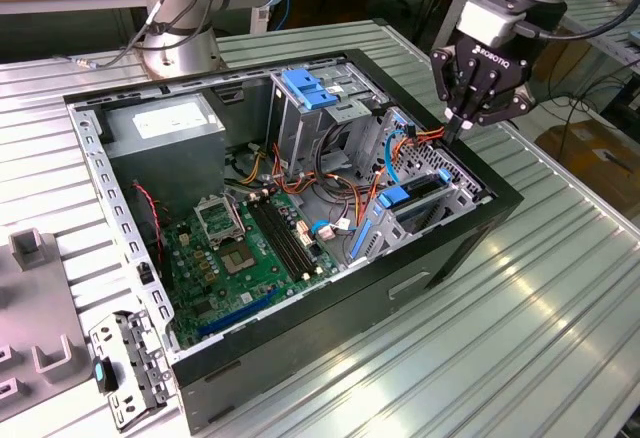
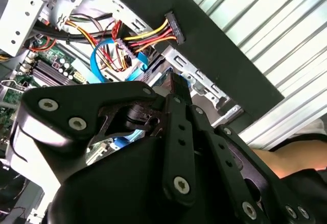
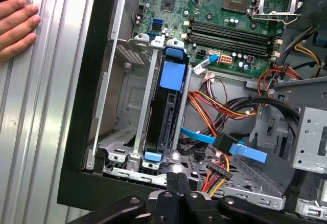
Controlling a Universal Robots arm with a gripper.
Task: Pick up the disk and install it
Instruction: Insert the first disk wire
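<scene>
on a ribbed metal surface (image 1: 560, 298), can see an open computer case (image 1: 450, 248) lying on its side. inside, can make out a green motherboard (image 1: 240, 248), a grey metal box (image 1: 165, 123) with a white sticker, and a tall grey cage (image 1: 288, 130) topped with a light-blue cap.

can find the disk (image 1: 418, 190) seated in the drive bay at the end of the case toward the exterior view's right. in the first wrist view, shows up as a dark slab (image 3: 164, 116) standing on edge between the bay's metal walls, with a blue tab at the end nearer the motherboard.

can spot the claw (image 1: 455, 130) hovering over the bay, close to the case's rim, closed with its fingers pressed tip to tip. in the first wrist view, can place the claw (image 3: 177, 180) just beside a black connector (image 3: 217, 172) fed by red and yellow wires, near the disk's end away from the motherboard. cannot tell whether the tips touch the bay or the disk.

near the bay, can also see a blue flat cable (image 3: 196, 134) and a bundle of orange and yellow wires (image 3: 225, 111). beside the case in the first wrist view, can note a person's hand (image 3: 15, 22) on the surface.
</scene>
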